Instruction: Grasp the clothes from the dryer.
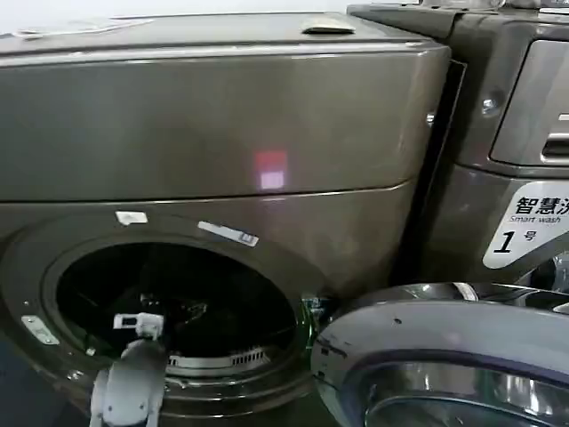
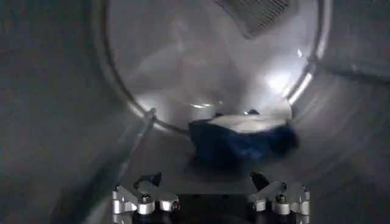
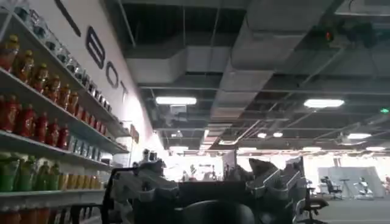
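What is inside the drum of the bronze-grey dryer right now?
One dark blue fabric piece with a white top lies on the drum floor, ahead of the open left gripper. Anything beneath or behind it is hidden.

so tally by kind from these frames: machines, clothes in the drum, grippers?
Machines: 2, the dryer with its door swung open, and a second machine beside it.
Clothes: 1 seen, a dark blue piece in the drum.
Grippers: 2, left gripper open inside the drum, right gripper open, aimed away at the room.
Total: 5

"Smart wash" and "1" on neighbouring machine's label [image 1: 532,224]
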